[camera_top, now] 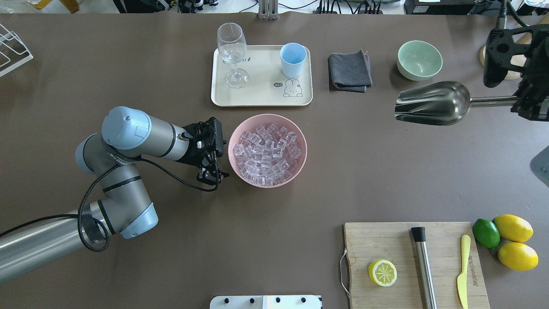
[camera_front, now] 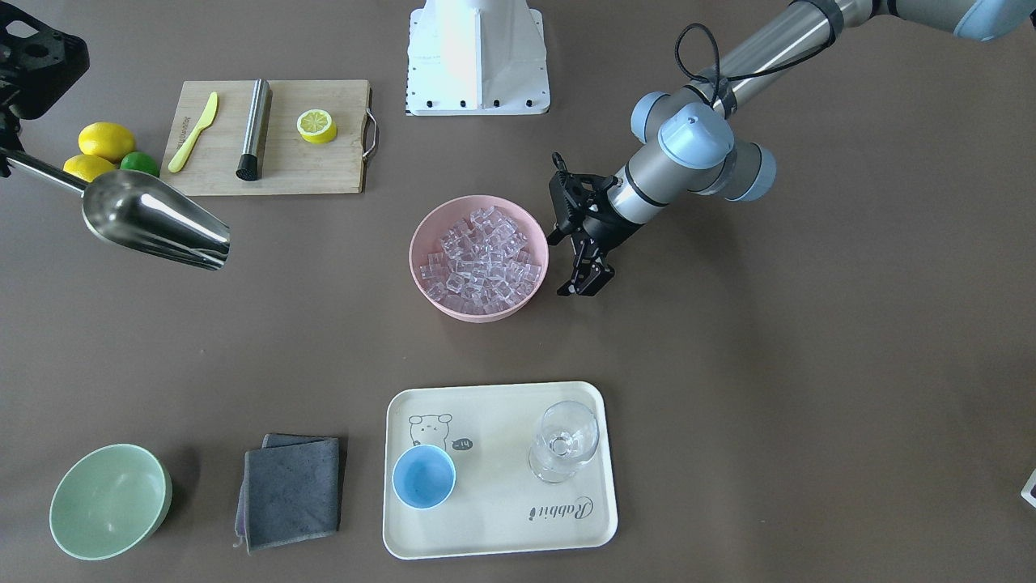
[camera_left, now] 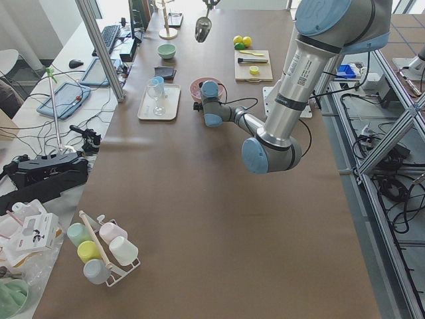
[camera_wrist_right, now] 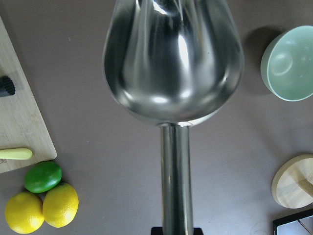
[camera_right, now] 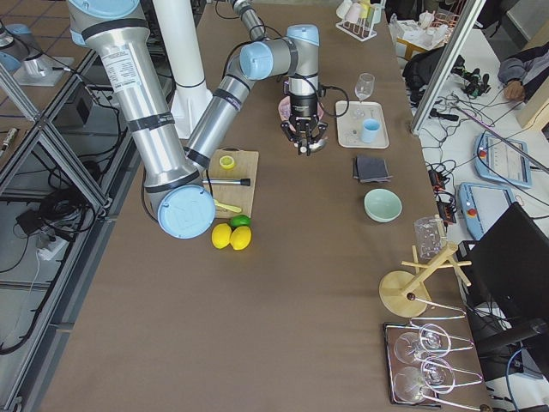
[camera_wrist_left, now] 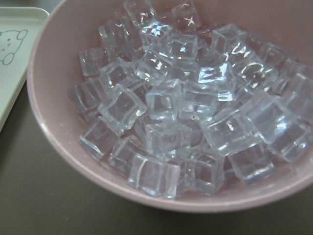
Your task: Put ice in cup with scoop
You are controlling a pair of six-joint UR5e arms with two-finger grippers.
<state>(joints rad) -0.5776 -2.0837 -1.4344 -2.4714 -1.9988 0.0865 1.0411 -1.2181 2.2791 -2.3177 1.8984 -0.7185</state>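
Observation:
The ice (camera_top: 268,150) fills a pink bowl (camera_top: 235,128) at mid-table and is seen close up in the left wrist view (camera_wrist_left: 186,107). The light-blue cup (camera_top: 293,59) stands empty on a cream tray (camera_top: 257,96), beyond the bowl. My right gripper (camera_top: 526,103) is shut on the handle of the silver scoop (camera_top: 433,103). It holds the scoop empty above the table, far to the right of the bowl, as the right wrist view (camera_wrist_right: 171,54) also shows. My left gripper (camera_top: 212,174) hangs beside the bowl's left rim, apart from it, fingers wide open and empty.
A clear stemmed glass (camera_top: 231,51) shares the tray. A grey cloth (camera_top: 349,71) and a pale green bowl (camera_top: 419,60) lie to its right. A cutting board (camera_top: 399,244) near my base holds a lemon half, a steel cylinder and a yellow knife. Lemons and a lime (camera_top: 506,240) sit beside it.

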